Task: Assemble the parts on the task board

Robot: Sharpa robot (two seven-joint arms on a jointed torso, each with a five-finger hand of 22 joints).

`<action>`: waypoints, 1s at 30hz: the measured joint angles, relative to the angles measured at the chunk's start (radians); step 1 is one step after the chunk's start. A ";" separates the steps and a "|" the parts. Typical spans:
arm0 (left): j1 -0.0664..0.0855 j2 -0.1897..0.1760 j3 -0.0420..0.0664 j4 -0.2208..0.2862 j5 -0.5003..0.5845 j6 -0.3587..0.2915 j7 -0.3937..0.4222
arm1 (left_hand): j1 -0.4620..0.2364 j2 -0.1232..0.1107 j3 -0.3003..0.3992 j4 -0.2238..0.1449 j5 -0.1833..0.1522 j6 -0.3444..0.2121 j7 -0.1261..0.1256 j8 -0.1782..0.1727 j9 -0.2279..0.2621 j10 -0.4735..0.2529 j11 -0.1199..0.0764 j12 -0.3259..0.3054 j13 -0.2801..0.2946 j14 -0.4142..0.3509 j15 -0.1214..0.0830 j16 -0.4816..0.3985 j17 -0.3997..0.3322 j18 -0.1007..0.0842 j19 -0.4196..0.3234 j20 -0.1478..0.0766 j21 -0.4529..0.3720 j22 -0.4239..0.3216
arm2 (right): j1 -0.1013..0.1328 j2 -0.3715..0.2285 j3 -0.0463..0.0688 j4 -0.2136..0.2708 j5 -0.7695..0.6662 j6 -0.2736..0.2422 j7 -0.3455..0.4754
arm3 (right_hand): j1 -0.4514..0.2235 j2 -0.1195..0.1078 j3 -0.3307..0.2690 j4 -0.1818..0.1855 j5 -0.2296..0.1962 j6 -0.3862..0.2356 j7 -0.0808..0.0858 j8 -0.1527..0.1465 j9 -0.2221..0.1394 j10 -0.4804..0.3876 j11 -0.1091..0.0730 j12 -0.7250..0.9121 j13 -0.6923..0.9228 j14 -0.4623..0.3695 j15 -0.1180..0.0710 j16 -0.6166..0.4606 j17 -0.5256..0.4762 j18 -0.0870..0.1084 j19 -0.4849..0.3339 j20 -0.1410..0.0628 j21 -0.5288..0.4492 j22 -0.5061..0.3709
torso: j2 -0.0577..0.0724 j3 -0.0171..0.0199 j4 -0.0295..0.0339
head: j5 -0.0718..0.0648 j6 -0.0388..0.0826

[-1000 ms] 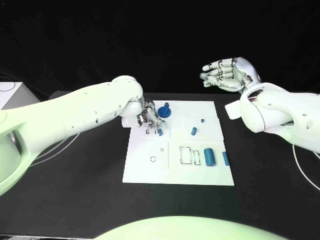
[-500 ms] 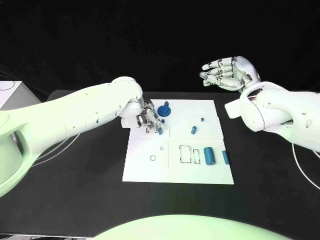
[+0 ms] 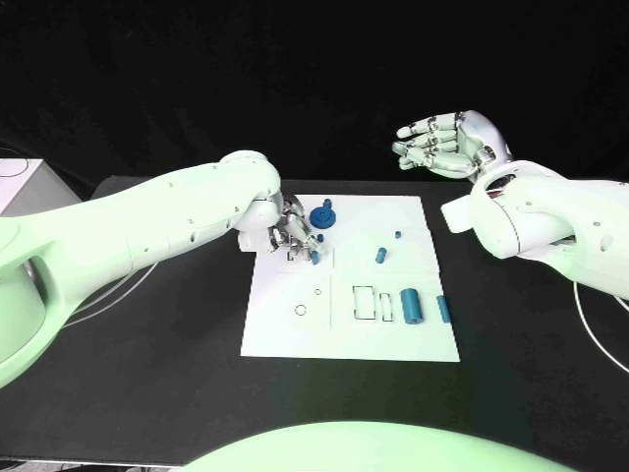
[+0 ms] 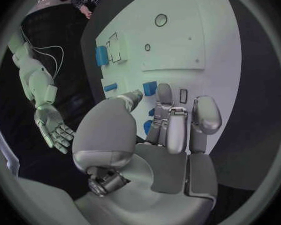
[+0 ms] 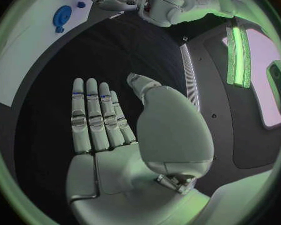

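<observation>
The white task board (image 3: 350, 329) lies mid-table. My left hand (image 3: 294, 231) hovers low over its far-left part, thumb and fingers open around a small blue part (image 3: 314, 258); that part (image 4: 150, 88) sits between the thumb tip and the fingers (image 4: 168, 120), close to a small rectangular slot (image 4: 183, 96). A blue gear (image 3: 324, 218) stands just beyond the hand. More blue parts lie on the board: a peg (image 3: 397, 236), a short piece (image 3: 380, 257), a cylinder (image 3: 411, 306) and a slim bar (image 3: 443, 311). My right hand (image 3: 449, 143) is raised beyond the board's far right corner, palm (image 5: 109, 135) flat and empty.
Empty rectangular recesses (image 3: 365, 303) and a round hole (image 3: 301, 311) mark the board's near half. A white box with cables (image 3: 3, 192) stands at the table's left edge. A cable (image 3: 599, 324) runs along the table's right side.
The left hand has barely moved, and the blue part has stayed in place on the board. The right hand has stayed still.
</observation>
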 measured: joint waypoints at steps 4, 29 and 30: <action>0.000 0.001 0.000 0.000 0.001 0.001 0.000 | 0.015 0.008 0.004 -0.004 0.000 0.004 -0.004 0.000 0.004 0.000 0.000 0.000 0.001 0.000 0.000 0.000 0.000 0.000 0.000 0.000 0.000 0.001 | 0.000 0.000 0.000 0.000 0.000 0.000 0.000 | 0.000 0.000 0.000 0.000 0.000 0.000 0.000 0.000 0.000 0.000 0.000 0.000 0.000 0.000 0.000 0.000 0.000 0.000 0.000 0.000 0.000 0.000 | 0.000 0.0000 0.0001 | 0.000 0.000; 0.001 0.002 0.001 -0.006 0.010 0.004 0.008 | 0.122 0.032 0.106 -0.078 -0.001 0.007 -0.007 -0.001 0.026 -0.002 -0.013 0.006 0.026 0.008 -0.008 0.000 0.000 0.000 -0.004 -0.004 0.009 0.012 | -0.003 0.004 -0.001 -0.004 0.001 0.001 -0.002 | 0.000 0.000 0.000 0.000 0.000 0.000 0.000 -0.004 0.000 0.003 0.003 0.000 0.000 0.000 0.000 0.000 -0.002 0.000 0.000 0.000 0.000 -0.003 | 0.001 0.0014 0.0001 | -0.001 -0.003; 0.001 0.002 0.001 -0.007 0.011 0.004 0.008 | 0.124 0.031 0.113 -0.081 0.000 0.007 -0.007 -0.002 0.027 -0.001 -0.015 0.006 0.027 0.007 -0.008 0.000 0.000 0.000 -0.004 -0.004 0.009 0.012 | -0.003 0.004 -0.001 -0.004 0.001 0.001 -0.002 | 0.000 0.000 0.000 0.000 0.000 0.000 0.000 -0.004 0.000 0.003 0.003 0.000 0.000 0.000 0.000 0.000 -0.002 0.000 0.000 0.000 0.000 -0.003 | 0.001 0.0015 0.0001 | -0.001 -0.003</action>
